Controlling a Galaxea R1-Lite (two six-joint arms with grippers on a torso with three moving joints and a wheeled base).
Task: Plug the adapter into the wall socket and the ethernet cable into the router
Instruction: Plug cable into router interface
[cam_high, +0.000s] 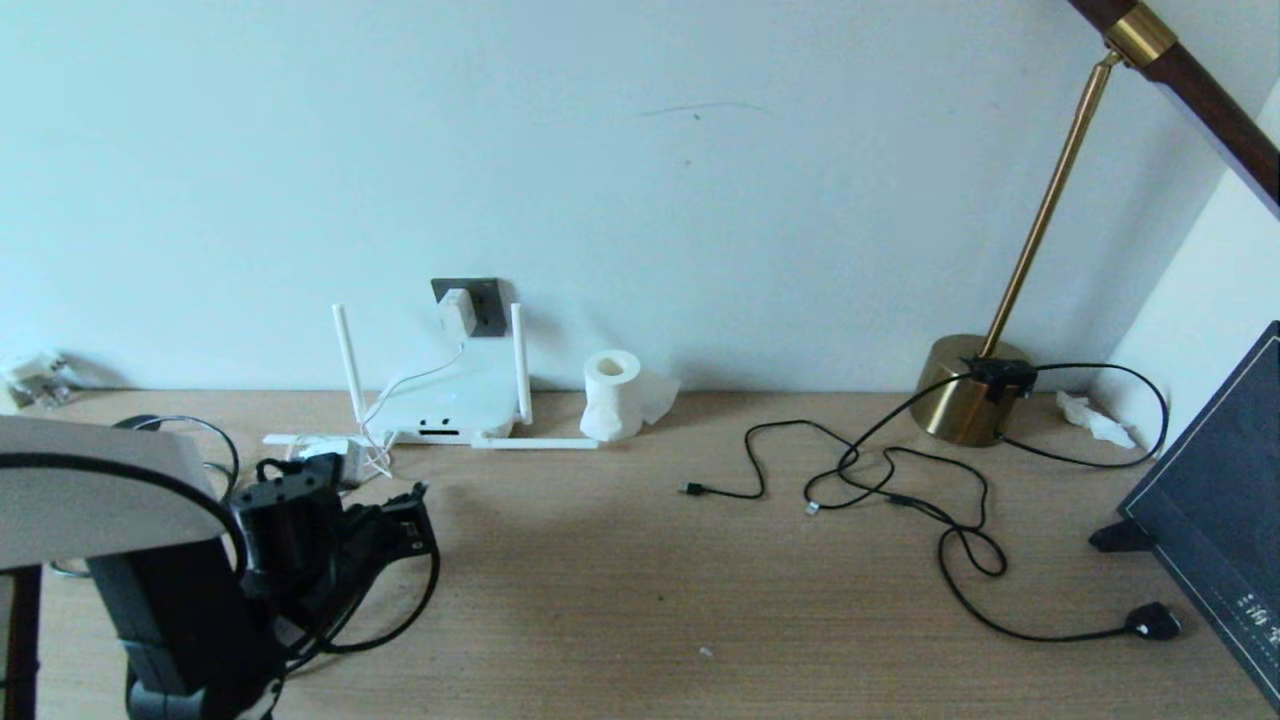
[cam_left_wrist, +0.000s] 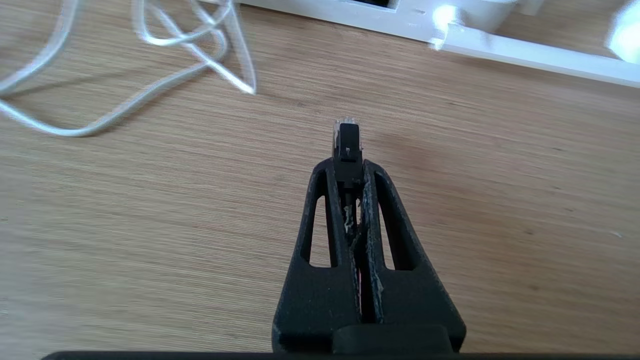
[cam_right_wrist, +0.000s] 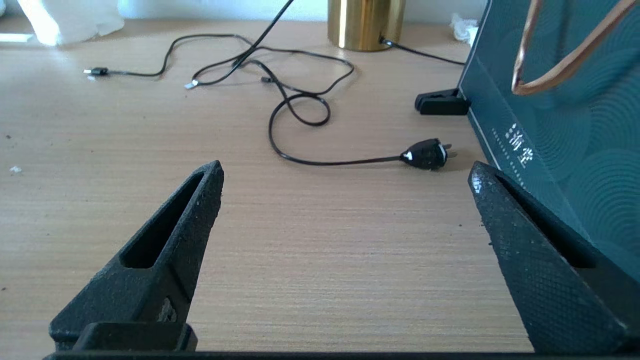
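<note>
The white adapter (cam_high: 457, 311) sits on the dark grey wall socket (cam_high: 487, 305), and its thin white cord (cam_high: 405, 385) drops to the desk. Below it the white router (cam_high: 445, 405) lies flat, two antennas upright and two lying down. My left gripper (cam_high: 415, 497) hovers over the desk in front of the router, shut on the black plug (cam_left_wrist: 348, 140) of the ethernet cable (cam_high: 400, 625). In the left wrist view the plug sticks out past the left gripper's (cam_left_wrist: 348, 165) fingertips toward the router's front (cam_left_wrist: 400, 20). My right gripper (cam_right_wrist: 345, 170) is open and empty above bare desk.
A toilet-paper roll (cam_high: 612, 393) stands right of the router. Thin black USB cords (cam_high: 850, 480), the brass lamp base (cam_high: 970, 390) and its cord with a bulky plug (cam_high: 1152, 621) occupy the right half. A dark bag (cam_high: 1220, 520) leans at the far right. White cord loops (cam_left_wrist: 150, 95) lie near the left gripper.
</note>
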